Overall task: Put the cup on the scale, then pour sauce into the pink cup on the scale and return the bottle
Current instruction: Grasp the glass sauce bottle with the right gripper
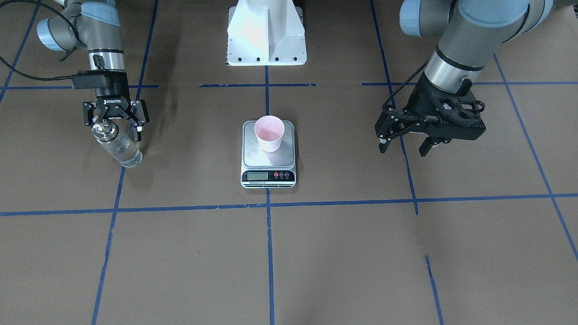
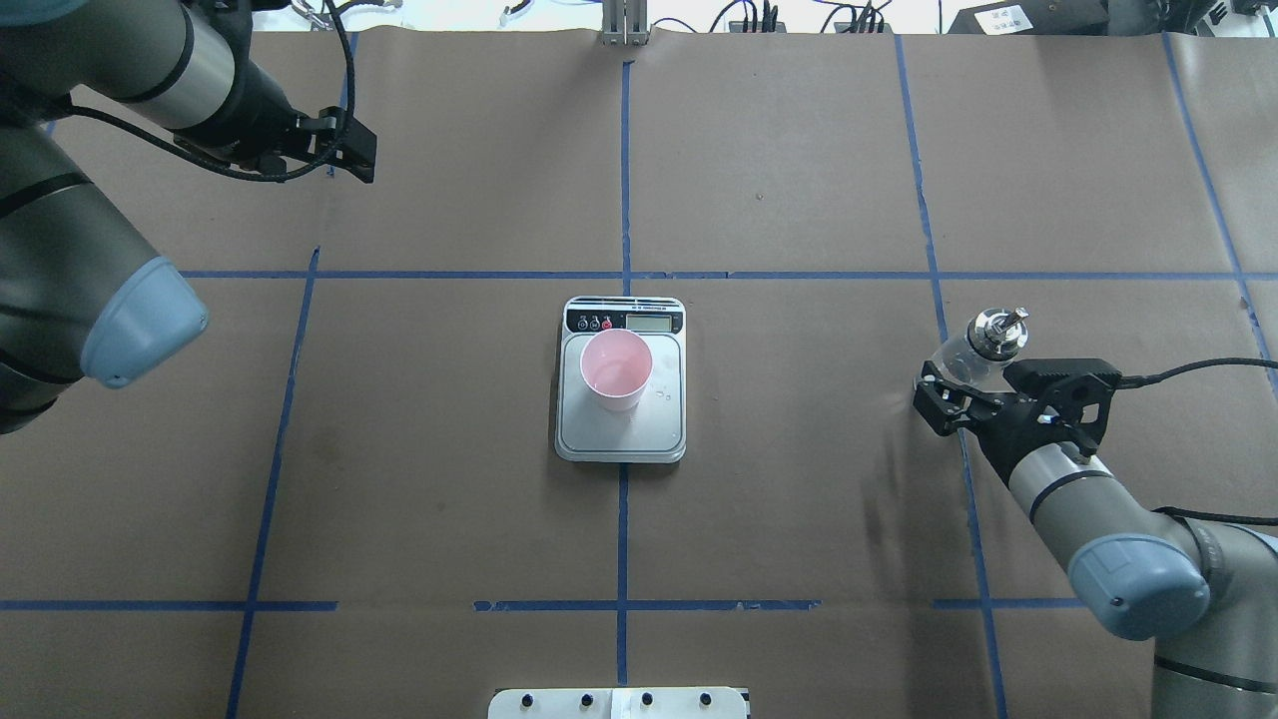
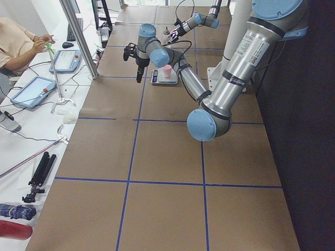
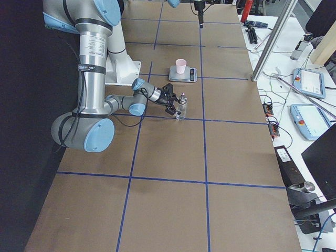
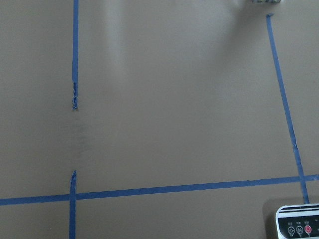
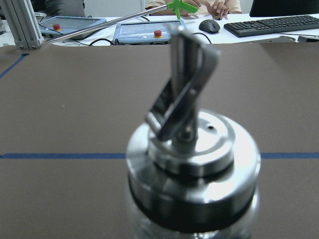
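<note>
scale corner-cropped, bottle blurred, base cropped

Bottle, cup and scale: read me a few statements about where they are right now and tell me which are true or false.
1. The cup stands on the scale. True.
2. The left end effector holds the bottle. False: it is open and empty, and the bottle is at the right end effector.
3. The bottle lies on its side. False: it stands upright on the table.
4. The scale's display faces away from the robot. True.
</note>
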Controlling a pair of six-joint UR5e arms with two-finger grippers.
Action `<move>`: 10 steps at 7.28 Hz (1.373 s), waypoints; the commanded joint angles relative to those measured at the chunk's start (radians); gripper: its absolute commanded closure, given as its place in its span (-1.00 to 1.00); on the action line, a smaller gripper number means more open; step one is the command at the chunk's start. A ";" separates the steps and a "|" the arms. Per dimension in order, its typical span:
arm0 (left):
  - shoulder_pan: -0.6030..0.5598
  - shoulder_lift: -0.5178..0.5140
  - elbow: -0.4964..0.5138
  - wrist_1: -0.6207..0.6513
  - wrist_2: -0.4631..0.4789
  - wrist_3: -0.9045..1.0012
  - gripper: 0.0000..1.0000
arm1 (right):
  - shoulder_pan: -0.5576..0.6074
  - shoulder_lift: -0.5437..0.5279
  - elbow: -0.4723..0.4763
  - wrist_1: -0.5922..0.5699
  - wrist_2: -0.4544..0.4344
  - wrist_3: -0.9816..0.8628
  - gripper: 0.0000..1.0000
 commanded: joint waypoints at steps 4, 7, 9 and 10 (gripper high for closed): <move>0.002 -0.001 0.000 0.005 0.000 -0.002 -0.83 | 0.001 0.018 -0.051 0.003 -0.028 0.002 -0.99; 0.005 -0.003 -0.002 0.029 0.002 -0.002 -0.83 | 0.001 0.023 -0.057 0.006 -0.064 0.002 -0.99; 0.005 -0.003 -0.002 0.031 0.020 -0.002 -0.83 | -0.005 0.024 -0.074 0.012 -0.088 0.002 -0.99; 0.006 -0.001 -0.002 0.032 0.020 -0.002 -0.83 | -0.008 0.032 -0.086 0.012 -0.106 0.002 -0.99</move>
